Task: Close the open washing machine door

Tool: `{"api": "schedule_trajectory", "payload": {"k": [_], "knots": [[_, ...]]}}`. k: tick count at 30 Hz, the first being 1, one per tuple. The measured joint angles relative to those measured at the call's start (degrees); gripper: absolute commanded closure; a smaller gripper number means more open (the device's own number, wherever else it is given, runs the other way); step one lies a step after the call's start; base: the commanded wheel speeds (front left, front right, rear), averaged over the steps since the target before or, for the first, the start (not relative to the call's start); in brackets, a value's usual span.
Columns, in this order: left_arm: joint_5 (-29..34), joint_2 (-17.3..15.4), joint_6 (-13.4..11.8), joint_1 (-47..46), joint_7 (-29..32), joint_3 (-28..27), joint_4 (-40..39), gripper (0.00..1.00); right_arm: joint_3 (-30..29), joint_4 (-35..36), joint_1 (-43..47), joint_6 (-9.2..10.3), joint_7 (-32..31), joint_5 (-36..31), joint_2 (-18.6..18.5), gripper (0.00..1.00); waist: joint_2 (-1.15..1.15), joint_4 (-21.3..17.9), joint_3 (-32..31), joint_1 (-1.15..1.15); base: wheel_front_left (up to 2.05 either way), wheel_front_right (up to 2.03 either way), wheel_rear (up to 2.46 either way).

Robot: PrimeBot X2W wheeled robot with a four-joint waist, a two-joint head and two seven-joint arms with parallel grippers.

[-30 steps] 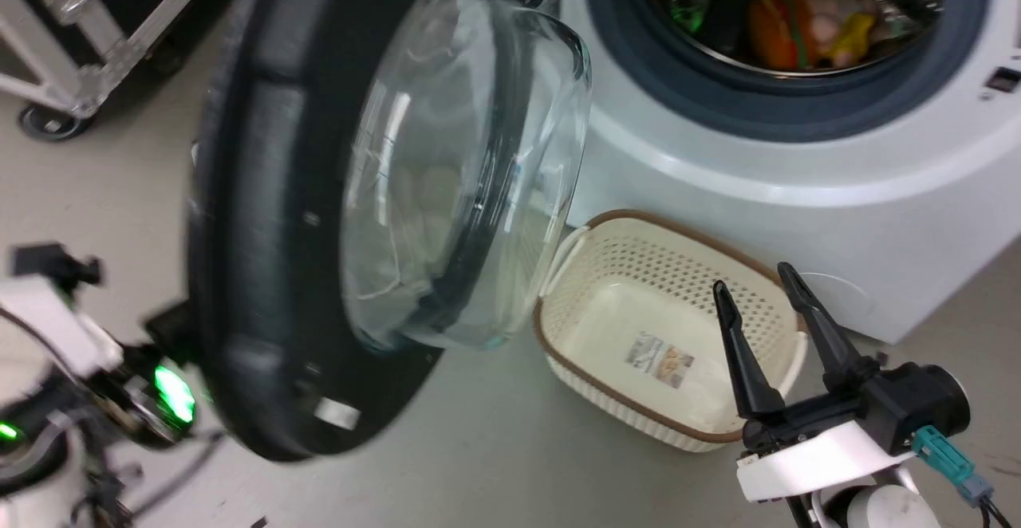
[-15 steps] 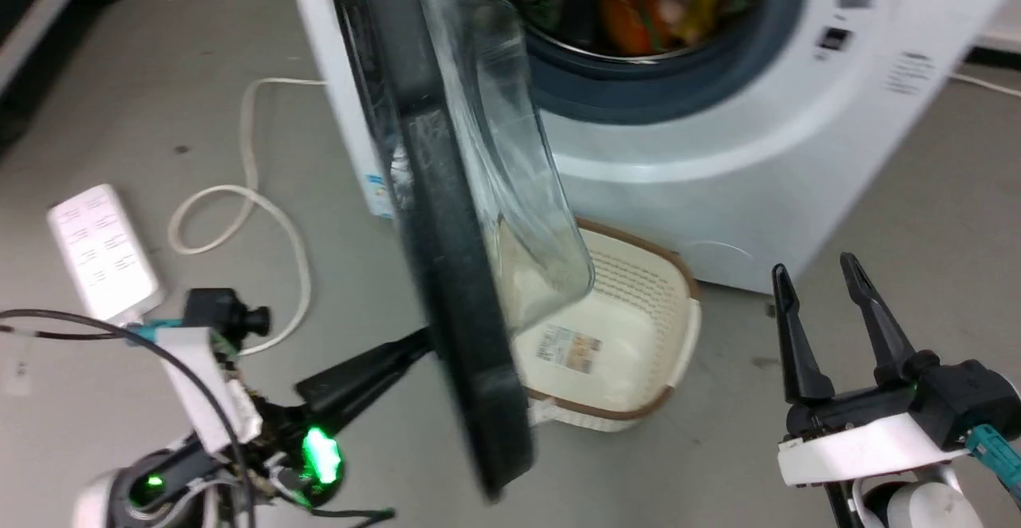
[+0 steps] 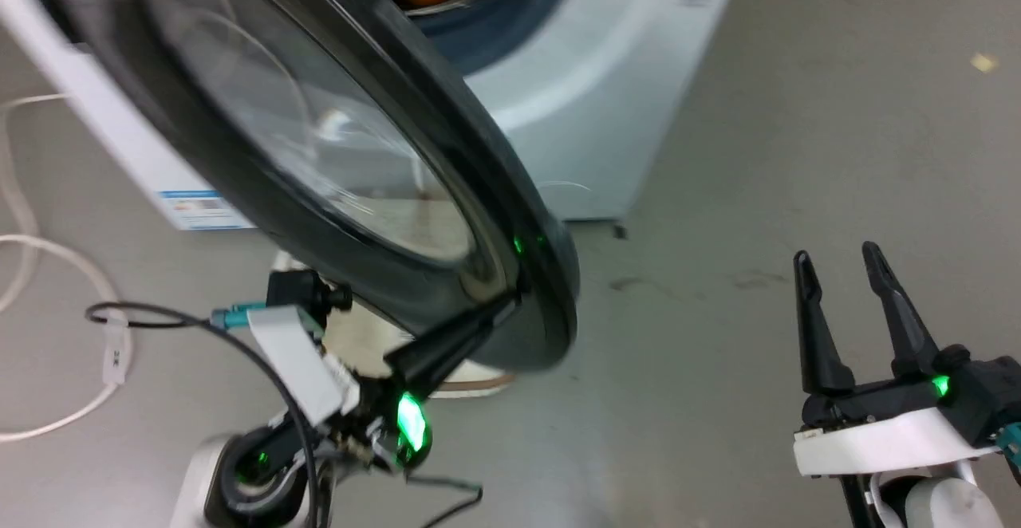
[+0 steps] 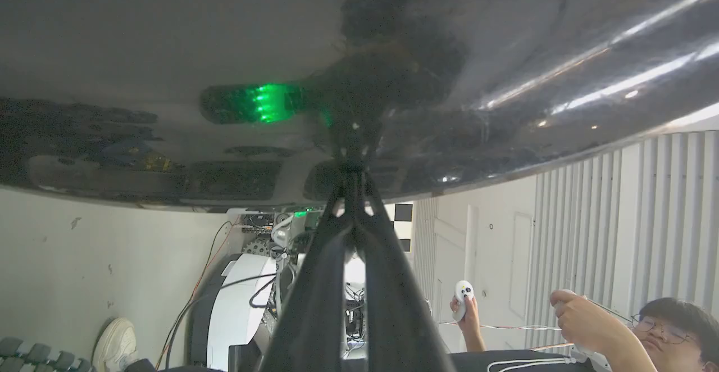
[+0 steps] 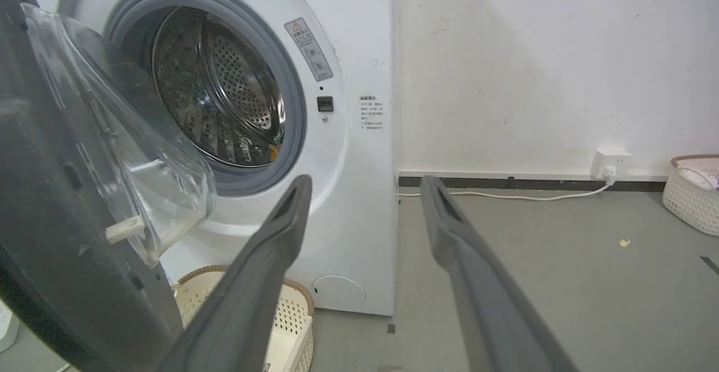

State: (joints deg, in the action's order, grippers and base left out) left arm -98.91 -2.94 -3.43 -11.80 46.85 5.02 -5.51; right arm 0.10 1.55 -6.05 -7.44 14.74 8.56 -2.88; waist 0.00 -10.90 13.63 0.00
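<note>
One relation counts: the washing machine door (image 3: 335, 153) lies straight ahead of the left end effector (image 3: 504, 305), between it and the front of the washing machine (image 3: 574, 113). The door stands partly open, at an angle to that front. Its hinged side is at the upper left of the head view and its free edge hangs at the lower right, above the floor. The glass bulge faces the drum opening (image 5: 219, 96), and the glossy outer face is turned toward the robot.

The left end effector has its fingers pressed together, holding nothing. In the left wrist view the tip (image 4: 351, 167) touches that outer face (image 4: 168, 51) near the lower rim, close to the free edge. Judged from this, the push should run forward and to the robot's right, into the opening, and the left arm is the nearer one by far.

A pale basket (image 5: 292, 310) sits on the floor just below the door's sweep, against the machine base. It looks low enough to pass over, though that is hard to confirm.

The right end effector (image 3: 836, 257) hangs well apart on the right with its fingers spread and empty, pointing past the machine's right edge.
</note>
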Motion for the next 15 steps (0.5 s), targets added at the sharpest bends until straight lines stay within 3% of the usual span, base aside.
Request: {"api": "schedule_trajectory", "payload": {"k": [8, 15], "knots": [[0.45, 0.03, 2.88, -9.53, -15.74, 1.53, 8.90, 1.00, -0.58, 0.43, 0.15, 0.00, 0.00, 2.33, 0.00, 0.00, 0.00, -7.94, 4.07, 0.00, 0.00, 0.00, 0.00], [0.57, 0.11, 4.27, -20.41, -27.64, 3.37, 19.82, 1.00, -0.10, 0.48, 0.31, 0.00, 0.00, 3.14, 0.00, 0.00, 0.00, -11.91, 6.49, 0.00, 0.00, 0.00, 0.00]]}}
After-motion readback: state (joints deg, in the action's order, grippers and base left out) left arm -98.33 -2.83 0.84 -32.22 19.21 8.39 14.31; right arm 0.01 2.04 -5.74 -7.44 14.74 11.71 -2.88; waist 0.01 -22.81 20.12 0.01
